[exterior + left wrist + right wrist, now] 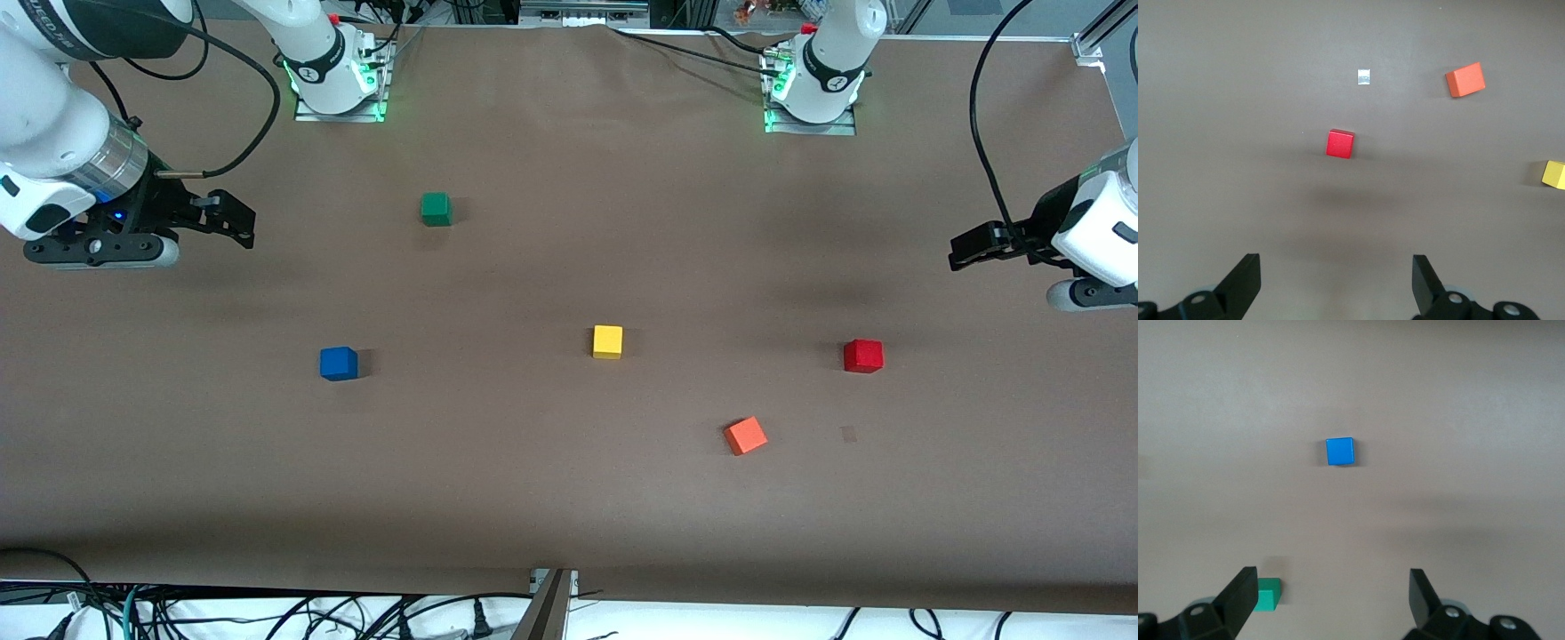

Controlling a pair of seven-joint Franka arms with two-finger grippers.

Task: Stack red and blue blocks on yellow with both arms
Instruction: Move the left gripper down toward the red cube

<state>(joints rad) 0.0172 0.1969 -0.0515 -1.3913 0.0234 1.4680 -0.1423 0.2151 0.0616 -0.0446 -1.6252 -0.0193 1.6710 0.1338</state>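
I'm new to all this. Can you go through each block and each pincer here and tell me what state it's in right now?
Red block: alone on the table, untouched.
Blue block: alone on the table, untouched.
Yellow block: on the table, nothing stacked on it.
Orange block: on the table, turned askew.
Green block: on the table, untouched.
Left pincer: open, empty, raised above the table.
Right pincer: open, empty, raised above the table.

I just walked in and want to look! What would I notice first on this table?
Five small matte cubes dot the brown table: the bright yellow cube mid-table, the blue cube toward the right arm's end, the deep red cube toward the left arm's. Both open end effectors, left and right, hover at the ends.
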